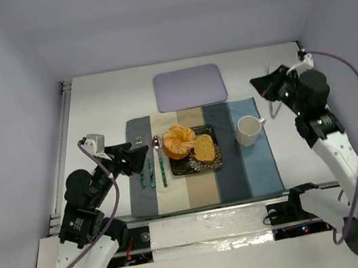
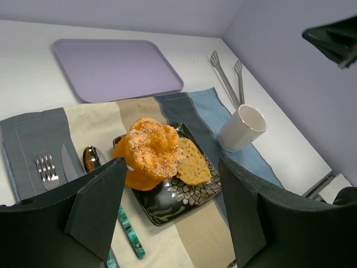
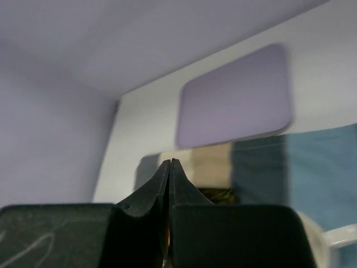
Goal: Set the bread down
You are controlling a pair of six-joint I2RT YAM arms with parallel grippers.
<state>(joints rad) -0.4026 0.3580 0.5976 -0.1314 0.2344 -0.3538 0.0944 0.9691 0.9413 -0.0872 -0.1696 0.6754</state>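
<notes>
On the dark plate (image 1: 213, 165) the bread (image 1: 203, 148) lies flat against the ridged pastry (image 1: 179, 140). Likely light, soft and crumbly, it wants a gentle pinch across its free crust edge. Left of the plate the left gripper (image 1: 138, 158) is spread and empty; the right gripper (image 1: 262, 86), off to the plate's right, is pressed together.

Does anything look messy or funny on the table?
Nothing is spilled or broken. The tongs lie off the striped mat, on the bare table behind the cup.
</notes>
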